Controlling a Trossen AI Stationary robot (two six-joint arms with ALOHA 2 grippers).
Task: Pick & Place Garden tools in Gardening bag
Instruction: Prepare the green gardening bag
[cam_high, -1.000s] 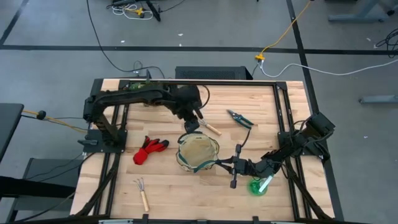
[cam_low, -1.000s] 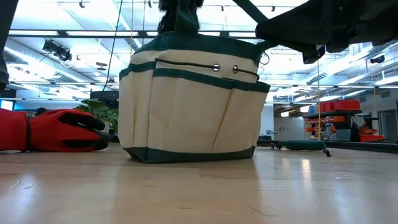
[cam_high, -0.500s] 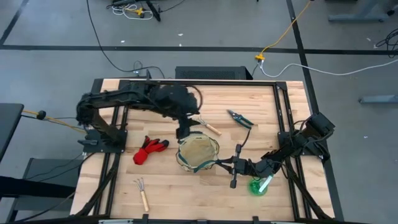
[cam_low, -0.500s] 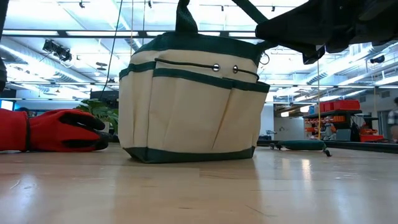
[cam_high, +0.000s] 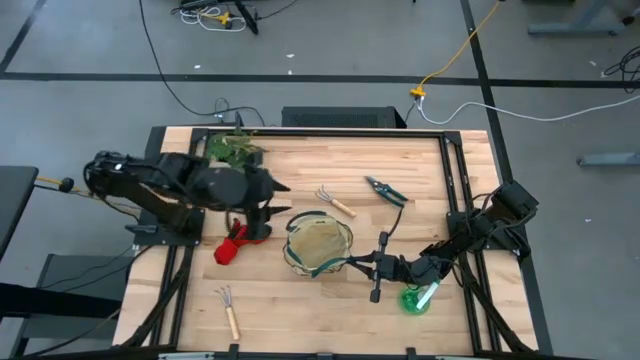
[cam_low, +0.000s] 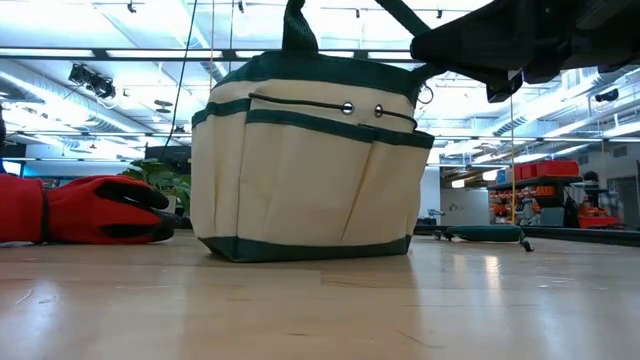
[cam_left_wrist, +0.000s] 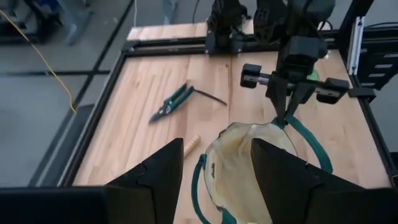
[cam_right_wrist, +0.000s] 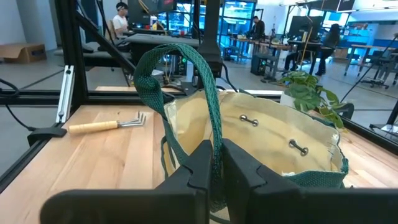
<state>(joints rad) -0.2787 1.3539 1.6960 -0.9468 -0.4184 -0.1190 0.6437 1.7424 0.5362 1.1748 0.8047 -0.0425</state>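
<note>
Left arm has swung back from above the gardening bag (cam_high: 318, 245) toward the desk's (cam_high: 400, 160) left side; its left pincer (cam_high: 252, 218) now sits over the red gloves (cam_high: 238, 243), just left of the bag. A wooden-handled rake (cam_high: 333, 200), covered by that arm before, now shows on the desk just behind the bag. Left pincer fingers (cam_left_wrist: 155, 177) stand partly open, nothing between them.

Right arm unchanged: right pincer (cam_right_wrist: 214, 163) is nearly closed, pinching the bag's dark green loop handle (cam_right_wrist: 205, 81) at the bag's right rim. Handle strap runs up and over from the fingers in the right wrist view.

Bag stands upright, mouth open, roughly mid-desk. In the low view the bag (cam_low: 310, 165) rests flat on the desk with the gloves (cam_low: 85, 210) to one side of it.

Relative to the bag:
- pruning shears (cam_high: 388, 190) behind and to the right, well apart
- green round piece with white handle (cam_high: 418, 298) to the right, near front, under the right arm
- second rake (cam_high: 229, 310) front left, well apart
- leafy plant (cam_high: 232, 148) back left, near the desk edge
</note>
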